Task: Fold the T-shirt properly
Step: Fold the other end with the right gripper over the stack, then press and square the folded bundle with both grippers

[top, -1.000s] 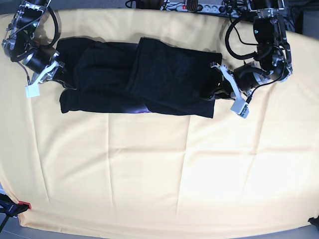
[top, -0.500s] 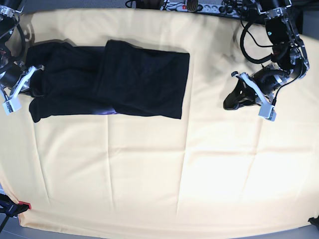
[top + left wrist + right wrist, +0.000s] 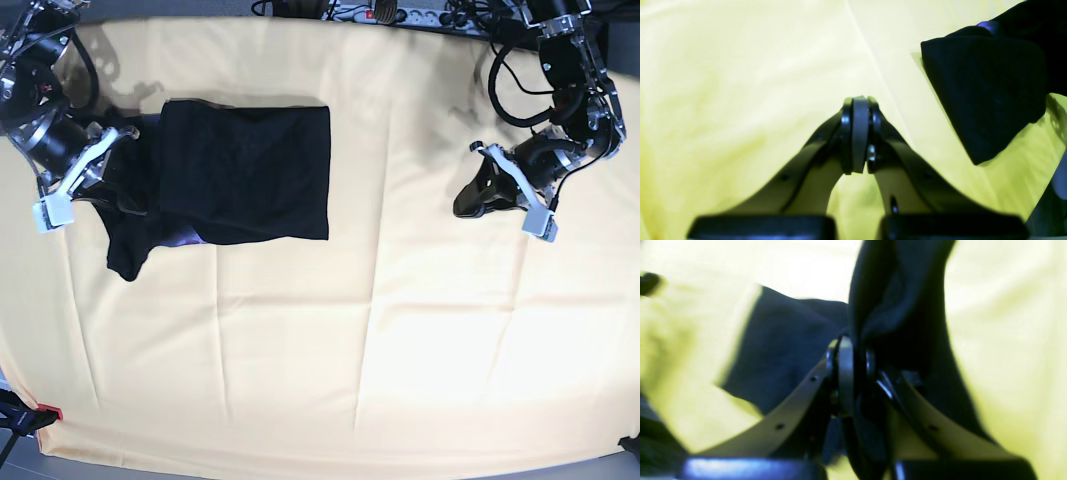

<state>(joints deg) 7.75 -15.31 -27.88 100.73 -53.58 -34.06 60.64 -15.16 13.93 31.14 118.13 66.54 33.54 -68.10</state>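
Pale cloth covers the worktop (image 3: 450, 350) around your black T-shirt (image 3: 265, 165), bunched long left-to-right at upper left. Your right claw (image 3: 140, 210), nearer, grips its left end; folding that end rightward seems next. Your left claw (image 3: 460, 210), upper right, is closed, empty, well apart.

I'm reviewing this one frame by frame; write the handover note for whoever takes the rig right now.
Right tool: shut on the far-left part of the shirt, as the base view shows it.
Left tool: shut, empty, off to the shirt's right over the cloth.
Done: the shirt's right part in the base view lies folded into a flat panel.
Left: probably bring the gripped part over onto that panel, release, then square the edges.
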